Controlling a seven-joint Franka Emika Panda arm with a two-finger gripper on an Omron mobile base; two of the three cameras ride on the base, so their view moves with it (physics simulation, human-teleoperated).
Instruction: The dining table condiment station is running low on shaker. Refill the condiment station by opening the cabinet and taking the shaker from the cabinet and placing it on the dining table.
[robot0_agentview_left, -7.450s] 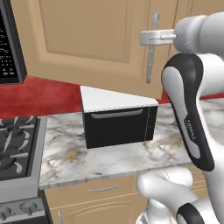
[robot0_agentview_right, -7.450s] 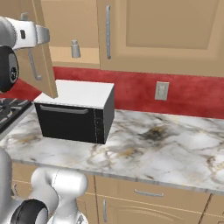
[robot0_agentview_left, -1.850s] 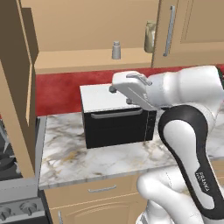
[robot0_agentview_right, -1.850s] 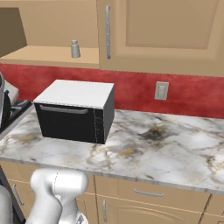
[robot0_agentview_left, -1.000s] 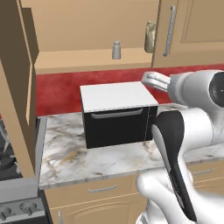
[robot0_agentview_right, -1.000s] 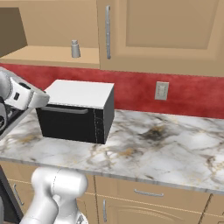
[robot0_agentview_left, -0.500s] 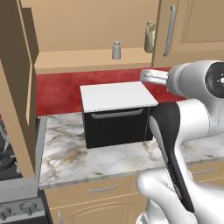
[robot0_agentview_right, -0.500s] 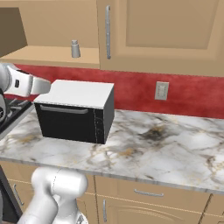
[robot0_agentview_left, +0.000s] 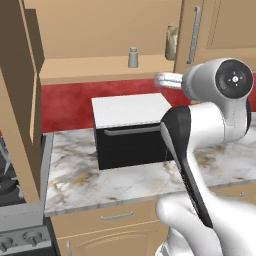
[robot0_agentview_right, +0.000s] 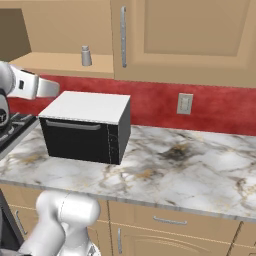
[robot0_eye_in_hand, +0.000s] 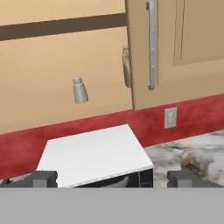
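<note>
The small grey-silver cylindrical shaker with a rounded cap (robot0_agentview_left: 133, 57) stands upright on the bottom shelf of the open tan wooden wall cabinet (robot0_agentview_left: 100, 70), set back from the shelf's front edge and toward its right end, near the edge of the closed narrower tan door with a long silver bar handle (robot0_agentview_right: 123, 36). It looks light, rigid and smooth-sided, so it will probably tip or slip easily. The best hold is likely across the straight body below the cap, with the fingers square to it; the domed cap offers little purchase. It is tiny beside the robot's two-finger gripper (robot0_eye_in_hand: 111, 178), so the pinch needs careful centring.

The gripper's jaws stand wide apart with nothing between them. In the hand view the shaker sits above and left of centre, well apart from the fingertips (robot0_eye_in_hand: 43, 178).

The cabinet's wide door (robot0_agentview_left: 20, 95) hangs open at the left. Below the shelf runs a red backsplash (robot0_agentview_right: 165, 102), and under that a black-and-white box-shaped oven (robot0_agentview_right: 85, 125) rests toward the left end of a grey-white veined marble counter (robot0_agentview_right: 175, 170).
</note>
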